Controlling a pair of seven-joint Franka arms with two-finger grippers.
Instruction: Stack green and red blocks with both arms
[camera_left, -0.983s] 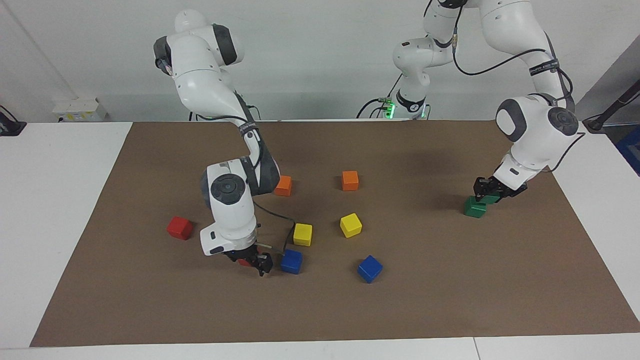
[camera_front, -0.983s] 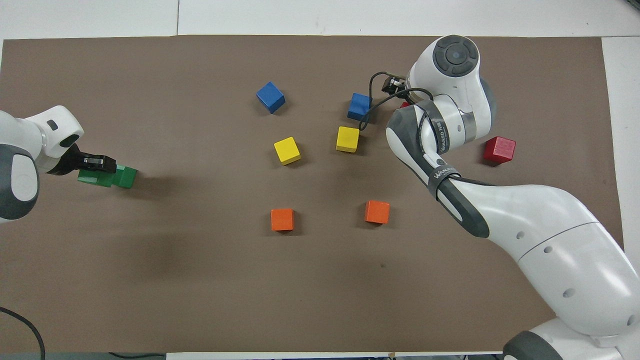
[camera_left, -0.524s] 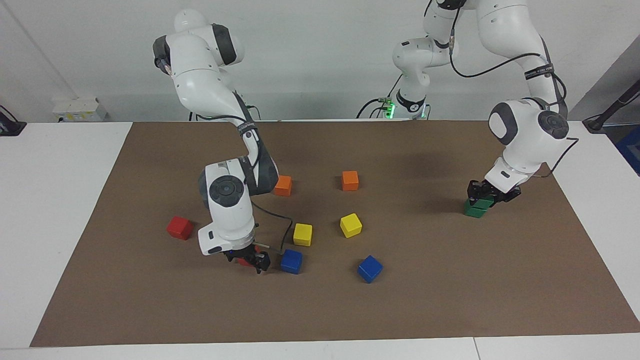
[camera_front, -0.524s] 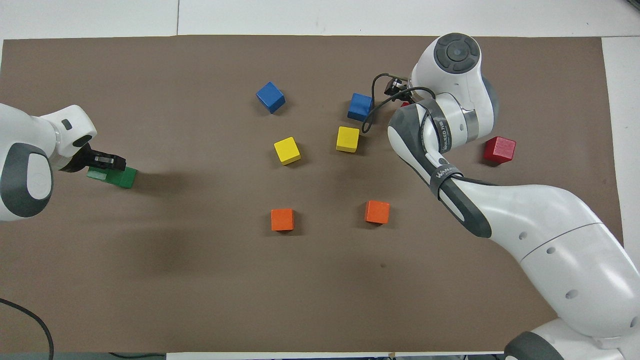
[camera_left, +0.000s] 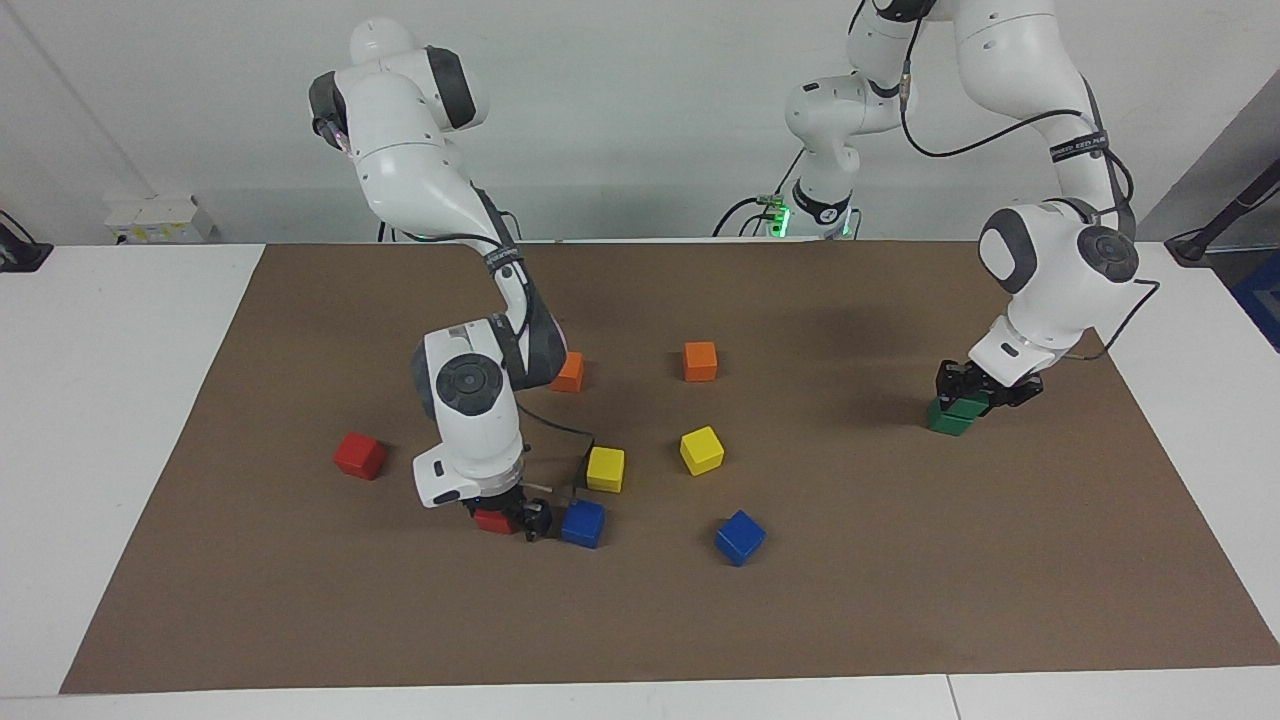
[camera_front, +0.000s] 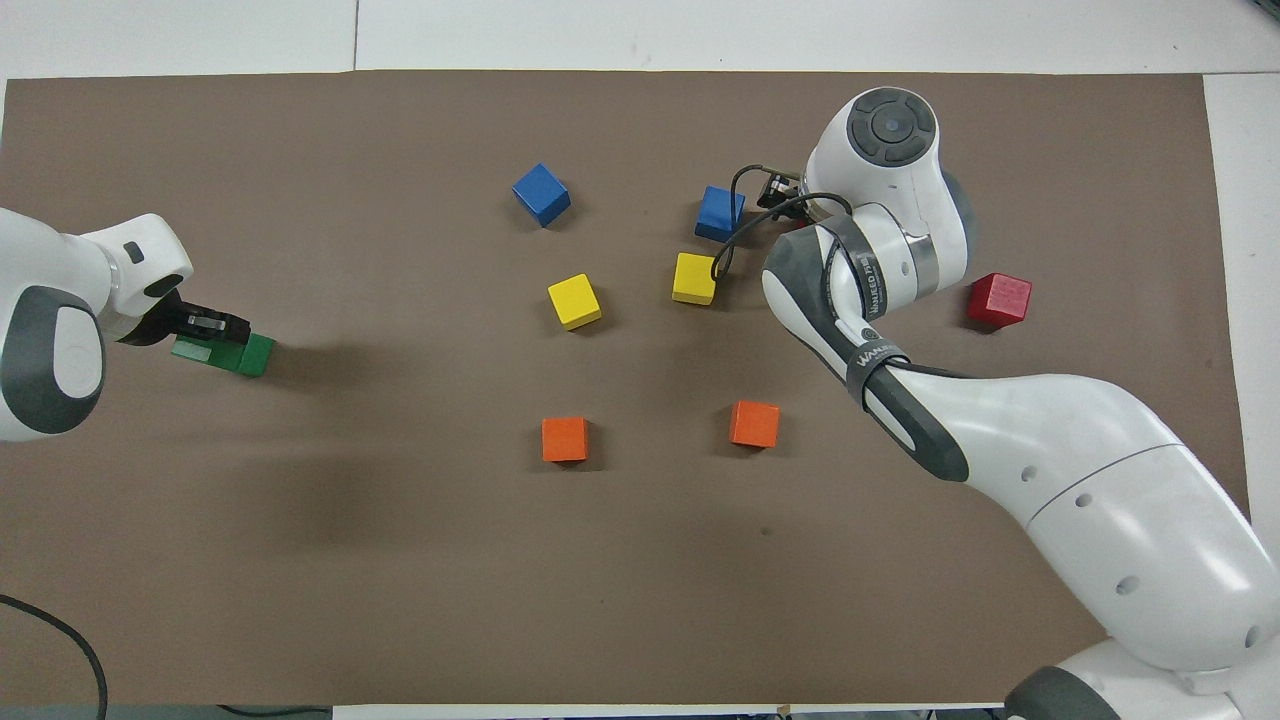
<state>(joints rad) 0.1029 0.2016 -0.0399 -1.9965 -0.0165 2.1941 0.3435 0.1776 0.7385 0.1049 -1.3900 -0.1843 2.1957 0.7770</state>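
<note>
At lower centre of the facing view, the right gripper (camera_left: 512, 517) has dropped around a red block (camera_left: 492, 520), jaws closing, grip unconfirmed. At the right, the left gripper (camera_left: 968, 385) stays clamped on the upper green block (camera_left: 966, 404), now squared over the lower green block (camera_left: 946, 421); release looks next. A second red block (camera_left: 359, 455) waits at left. Brown mat (camera_left: 900, 560) on white table (camera_left: 110, 400).
</note>
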